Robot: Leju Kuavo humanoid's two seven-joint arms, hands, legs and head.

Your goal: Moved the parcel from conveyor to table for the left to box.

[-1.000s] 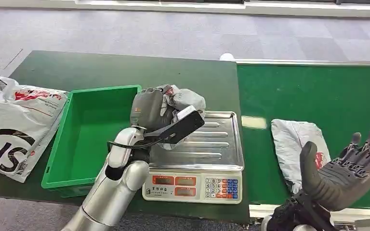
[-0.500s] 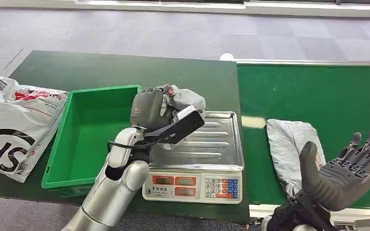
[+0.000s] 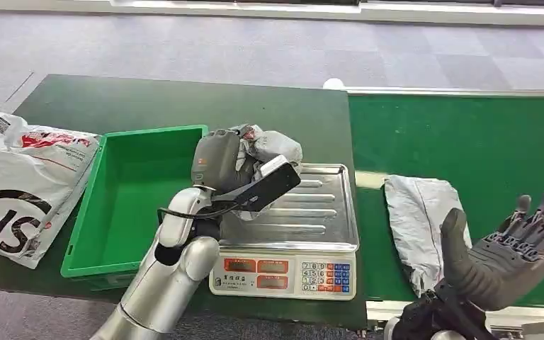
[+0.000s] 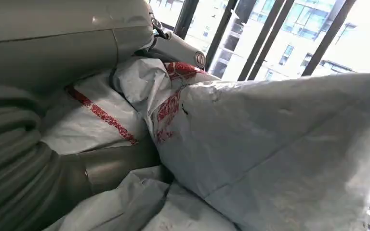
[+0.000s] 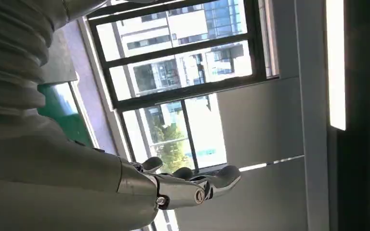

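The large white bag (image 3: 21, 191) at the far left of the surface bears big black letters with a red dot, seemingly "JS" though cut off. The scale (image 3: 283, 275) has keypad digits, too small to read surely. Red print on the held parcel (image 4: 270, 154) is illegible.

Place: parcel-sorting station in an office-like hall
Line: green conveyor (image 3: 460, 134) beside a dark green table (image 3: 184, 106)
Gear: scale (image 3: 294, 237) with keypad, green bin (image 3: 131, 195), mail bags (image 3: 21, 177)
Room: grey carpet tiles (image 3: 255, 49), tall windows (image 5: 173, 72) facing buildings
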